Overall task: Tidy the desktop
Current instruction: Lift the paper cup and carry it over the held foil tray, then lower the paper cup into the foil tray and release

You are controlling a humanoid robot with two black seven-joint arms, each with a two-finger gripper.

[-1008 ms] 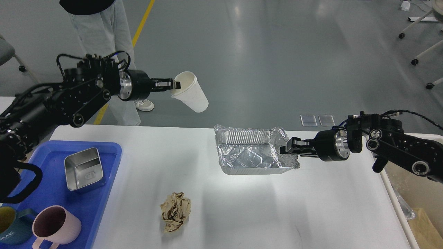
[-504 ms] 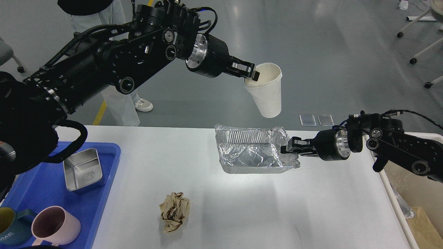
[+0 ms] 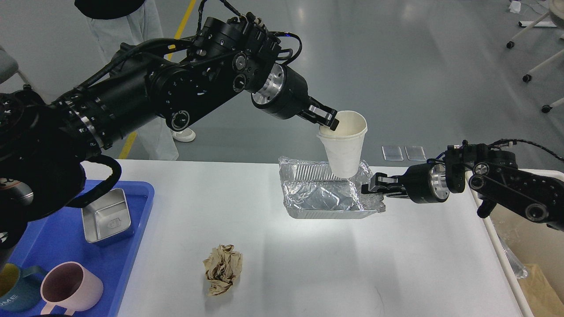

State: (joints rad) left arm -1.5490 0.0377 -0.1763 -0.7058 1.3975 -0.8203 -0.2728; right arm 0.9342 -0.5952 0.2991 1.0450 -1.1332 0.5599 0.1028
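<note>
The white desktop [image 3: 308, 268] fills the lower view. My left gripper [image 3: 328, 123] is shut on the rim of a white paper cup [image 3: 343, 147] and holds it upright just above the far part of a crumpled foil tray [image 3: 324, 198]. My right gripper [image 3: 369, 188] is shut on the foil tray's right edge and holds it well above the desktop. A crumpled brown paper ball [image 3: 223, 268] lies on the desktop at the front centre.
A blue plastic tray [image 3: 53, 246] at the left holds a square metal container [image 3: 107, 215], a pink mug [image 3: 70, 288] and a teal mug [image 3: 13, 293]. A beige bin [image 3: 535, 259] stands beyond the desktop's right edge. A person [image 3: 132, 44] stands behind.
My left arm has swung right, carrying the paper cup from the far left to just above the foil tray. The right gripper with the tray shifted slightly right.
</note>
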